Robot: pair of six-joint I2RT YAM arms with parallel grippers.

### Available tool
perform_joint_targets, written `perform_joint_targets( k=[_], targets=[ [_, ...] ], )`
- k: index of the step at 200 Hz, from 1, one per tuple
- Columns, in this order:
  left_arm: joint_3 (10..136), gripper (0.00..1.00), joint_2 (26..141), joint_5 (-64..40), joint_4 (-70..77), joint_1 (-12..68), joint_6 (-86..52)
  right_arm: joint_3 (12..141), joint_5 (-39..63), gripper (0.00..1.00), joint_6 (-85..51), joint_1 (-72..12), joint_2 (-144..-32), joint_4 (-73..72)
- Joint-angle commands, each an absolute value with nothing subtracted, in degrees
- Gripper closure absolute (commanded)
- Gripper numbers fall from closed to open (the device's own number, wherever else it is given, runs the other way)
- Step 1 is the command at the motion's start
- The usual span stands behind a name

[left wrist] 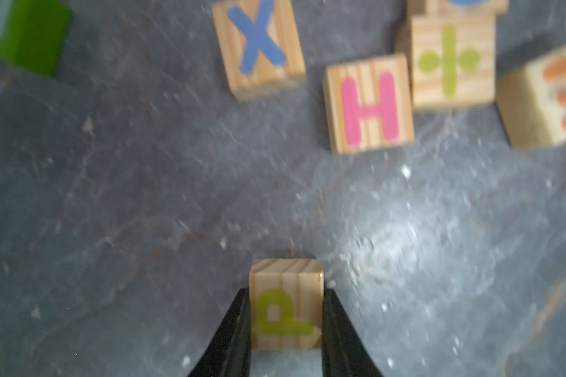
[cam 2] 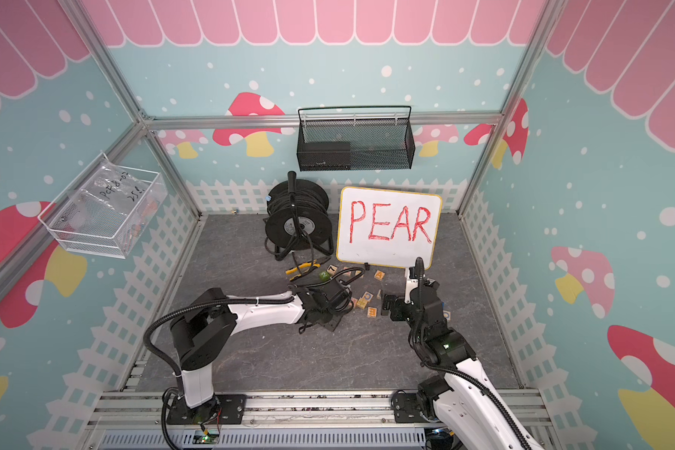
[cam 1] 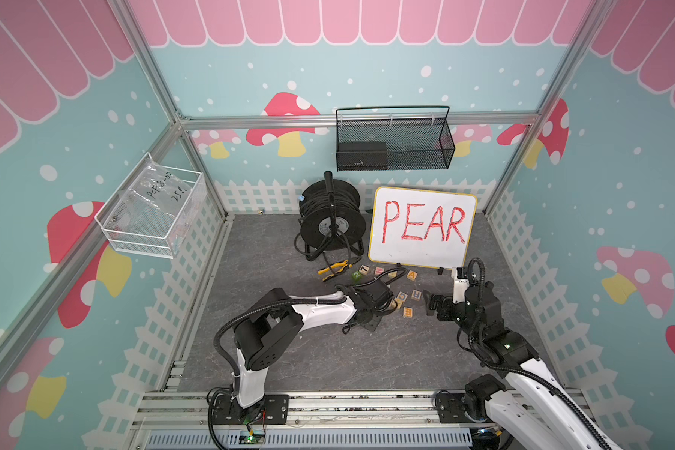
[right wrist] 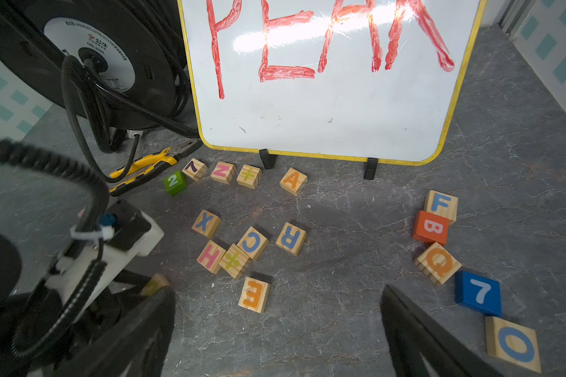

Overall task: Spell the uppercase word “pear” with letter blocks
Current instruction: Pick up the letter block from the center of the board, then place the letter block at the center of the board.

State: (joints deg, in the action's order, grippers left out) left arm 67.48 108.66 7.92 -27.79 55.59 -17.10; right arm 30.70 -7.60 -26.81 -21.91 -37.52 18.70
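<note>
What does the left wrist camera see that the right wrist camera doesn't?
Only the left wrist camera shows the yellow letter on the P block, pinched between the jaws of the left gripper. Only the right wrist camera shows the whiteboard saying PEAR, the A block, the R block and the cable reel. Both show the X block, the H block and the E block.

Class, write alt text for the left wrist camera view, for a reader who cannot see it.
The left claw is shut on a wooden P block with a yellow-green letter, seen against a grey marbled floor. Beyond lie a blue X block, a pink H block, a green division-sign block and an orange E block, all slightly blurred.
</note>
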Motion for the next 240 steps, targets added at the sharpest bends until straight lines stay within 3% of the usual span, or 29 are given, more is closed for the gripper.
perform_joint_targets(
  k=[1, 31, 65, 88, 240],
  targets=[
    [62.82, 0.7, 106.23, 6.73, -30.86, 58.52, -13.98, 31.66, -8.85, 0.01, -27.08, -22.34, -37.09, 19.94],
    [59.15, 0.68, 103.22, 7.18, -30.52, 60.07, -14.14, 32.2, -9.94, 0.01, -27.0, -22.32, -37.34, 20.34],
    [58.36, 0.45, 102.59, 12.22, -30.15, 60.16, -15.06, 32.73, -10.12, 0.01, -27.17, -22.33, -37.7, 20.29],
    [56.95, 0.39, 101.2, 12.43, -28.74, 60.14, -16.44, 33.04, -10.27, 0.01, -27.16, -22.32, -37.68, 20.74],
    [52.16, 0.36, 97.94, 22.1, -26.88, 60.2, -24.5, 34.19, -10.45, 0.01, -25.93, -22.34, -39.84, 20.69]
  ],
)
